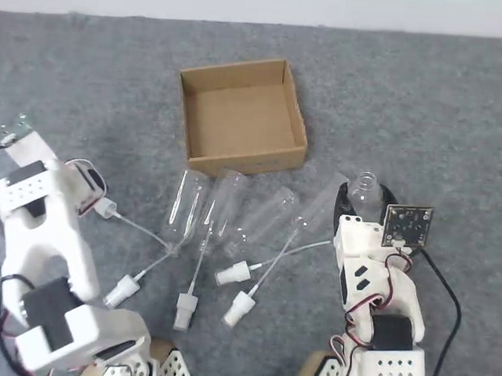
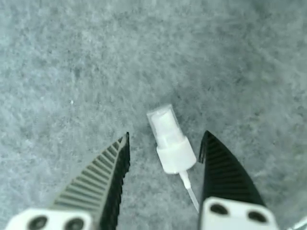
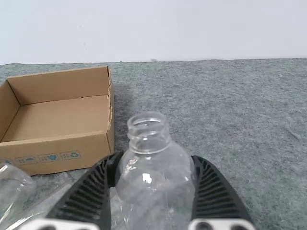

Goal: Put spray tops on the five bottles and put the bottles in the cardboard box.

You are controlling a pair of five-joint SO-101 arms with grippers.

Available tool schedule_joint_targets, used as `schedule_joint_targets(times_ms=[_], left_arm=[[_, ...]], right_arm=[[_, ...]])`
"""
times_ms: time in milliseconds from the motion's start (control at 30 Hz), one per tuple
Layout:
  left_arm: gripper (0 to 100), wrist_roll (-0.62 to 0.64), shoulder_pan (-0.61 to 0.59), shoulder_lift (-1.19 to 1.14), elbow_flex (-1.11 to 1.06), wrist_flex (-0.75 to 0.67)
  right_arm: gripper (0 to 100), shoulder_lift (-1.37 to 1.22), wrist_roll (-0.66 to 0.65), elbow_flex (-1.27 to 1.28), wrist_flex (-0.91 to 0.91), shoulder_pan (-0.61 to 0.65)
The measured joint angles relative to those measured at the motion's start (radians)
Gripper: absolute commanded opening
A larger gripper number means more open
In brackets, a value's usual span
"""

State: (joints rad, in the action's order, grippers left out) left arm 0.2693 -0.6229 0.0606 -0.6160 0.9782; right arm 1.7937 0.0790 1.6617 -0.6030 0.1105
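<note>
Clearly, the right gripper (image 3: 154, 165) was clenched around the body of a clear plastic bottle (image 3: 148, 141). It held the bottle upright, near the front right corner of the brown cardboard box (image 1: 248, 161) but apart from it. I judge that the bottle was kept standing, with its open neck free above the jaws, so that a top and its long tube could go in from above.

The left gripper (image 2: 166, 139) was released, its jaws spread wide, one on each side of a white plastic spray top (image 2: 170, 143). This top lay flat on the grey felt-like table cover (image 1: 421, 104), and neither jaw seemed to touch it. Its thin tube pointed back toward the gripper's base, so the jaws stood beside the thick collar. I think this is the firmest part to pinch.

The box stood open, beyond the bottles, and none of the bottles was in it yet.

By my count there were five bottles: the one in the right gripper and four lying bottles (image 1: 185, 203) on their sides, fanned out just in front of the box. There were also five spray tops: the one between the left jaws and four loose spray tops (image 1: 183, 306) nearer to the arms. No bottle carried a top. There was one box.
</note>
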Motion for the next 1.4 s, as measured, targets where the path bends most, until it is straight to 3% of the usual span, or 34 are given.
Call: schedule_joint_targets(times_ms=[200, 500, 800, 1233, 1400], left_arm=[[22, 0.000, 0.000, 0.000, -0.064, -0.098], [22, 0.000, 0.000, -0.054, -0.066, -0.118], [15, 0.000, 0.000, -0.221, 0.095, -0.003], [14, 0.002, 0.000, -0.226, 0.110, 0.003], [7, 0.002, 0.000, -0.226, 0.110, 0.003]], right_arm=[[7.2, 0.000, -0.003, 0.000, 0.000, 0.000], [7.2, 0.000, -0.008, 0.000, 0.000, 0.000], [7.2, 0.000, -0.009, 0.000, 0.000, 0.000], [7.3, 0.000, -0.009, 0.000, 0.000, 0.000], [7.3, 0.000, -0.009, 0.000, -0.012, 0.000]])
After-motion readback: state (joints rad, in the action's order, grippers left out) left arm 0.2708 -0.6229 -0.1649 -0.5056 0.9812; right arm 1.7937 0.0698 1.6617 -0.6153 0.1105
